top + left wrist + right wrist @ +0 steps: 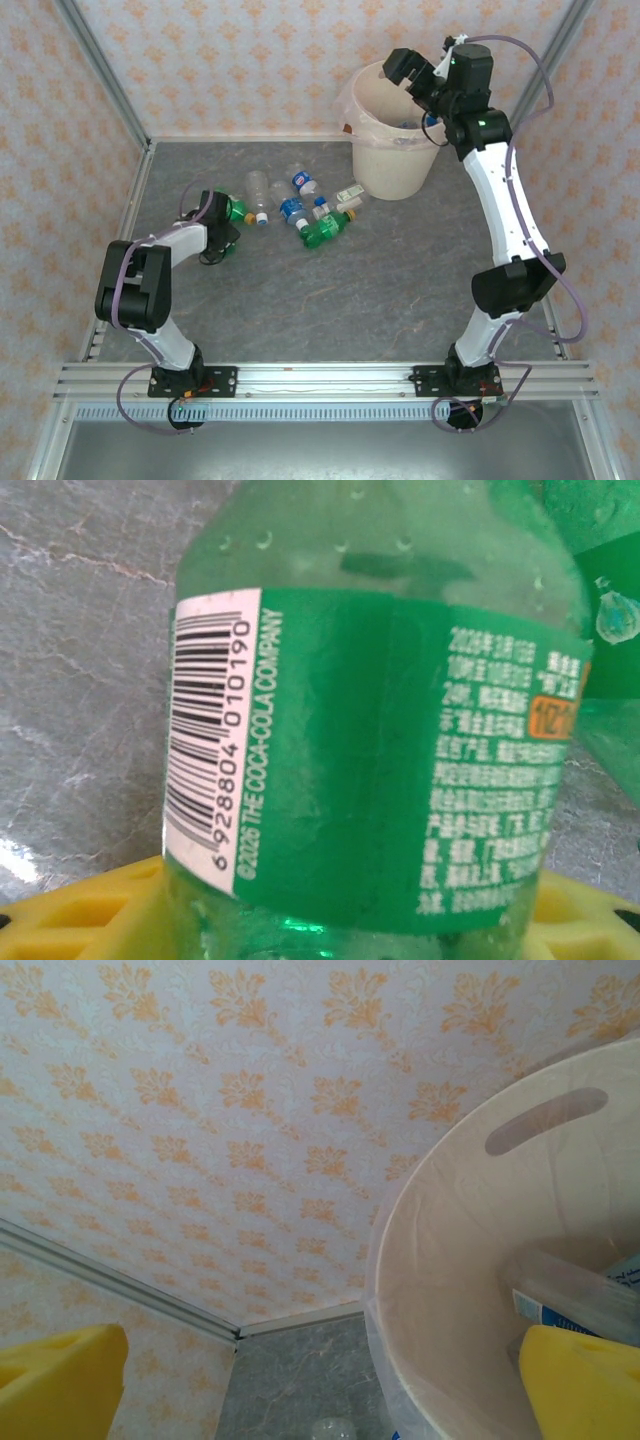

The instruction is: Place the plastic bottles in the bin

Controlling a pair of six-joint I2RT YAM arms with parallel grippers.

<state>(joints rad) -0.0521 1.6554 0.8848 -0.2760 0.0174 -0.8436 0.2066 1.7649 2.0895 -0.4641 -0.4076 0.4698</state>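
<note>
colours fyi | your green bottle [380, 760]: darker green label, white barcode patch | clear bottles [292, 208]: blue labels | far-right bin [450, 1260]: cream-white | wall [200, 1110]: white, repeating orange leaf motifs | table [330, 310]: grey marbled, pale veins | your fingers [575, 1385]: bright yellow

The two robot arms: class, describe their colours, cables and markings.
The left arm and right arm both have white link shells, black joint housings and looping purple cables. A small green light glows on the right arm. Both arms' fingers are yellow plastic.
</note>
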